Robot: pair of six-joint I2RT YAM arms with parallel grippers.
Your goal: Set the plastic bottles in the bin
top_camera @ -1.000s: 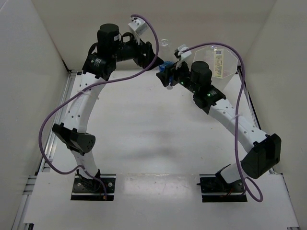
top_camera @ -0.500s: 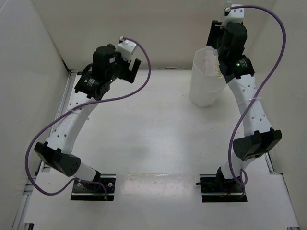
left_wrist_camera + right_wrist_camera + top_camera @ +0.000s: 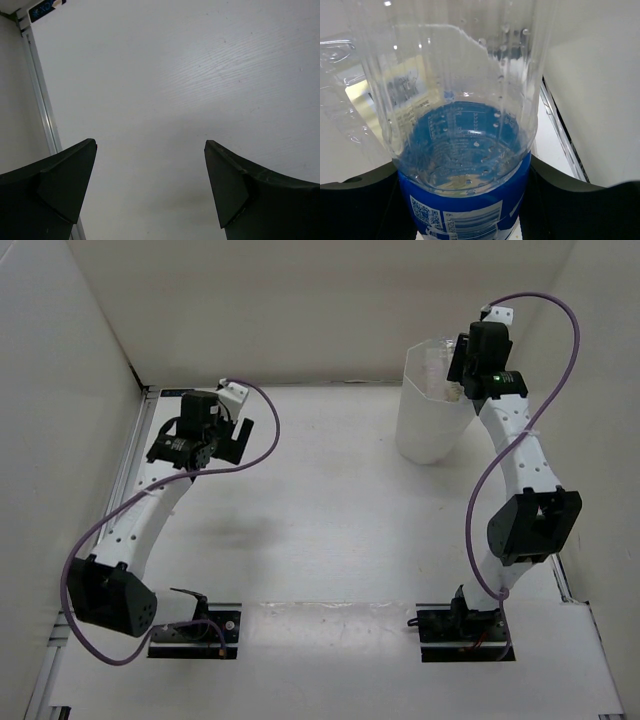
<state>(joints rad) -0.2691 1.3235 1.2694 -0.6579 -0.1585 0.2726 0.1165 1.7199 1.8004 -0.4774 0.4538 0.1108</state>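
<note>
The tall translucent white bin (image 3: 428,420) stands at the back right of the table. My right gripper (image 3: 462,370) hangs over the bin's rim and is shut on the blue-labelled clear bottle (image 3: 462,145), which fills the right wrist view between the two black fingers (image 3: 560,200). A yellowish-labelled bottle (image 3: 362,100) shows through it, lying inside the bin. My left gripper (image 3: 232,440) is open and empty above bare table at the left; its fingers (image 3: 55,185) frame only white table top. The other bottles are hidden.
White walls enclose the table on three sides. An aluminium rail (image 3: 130,465) runs along the left edge and shows in the left wrist view (image 3: 42,110). Another rail (image 3: 560,135) runs along the right edge.
My right arm has settled lower over the bin, still holding the blue-labelled bottle. My left arm has pulled back and down toward the left side of the table, with its gripper empty.
</note>
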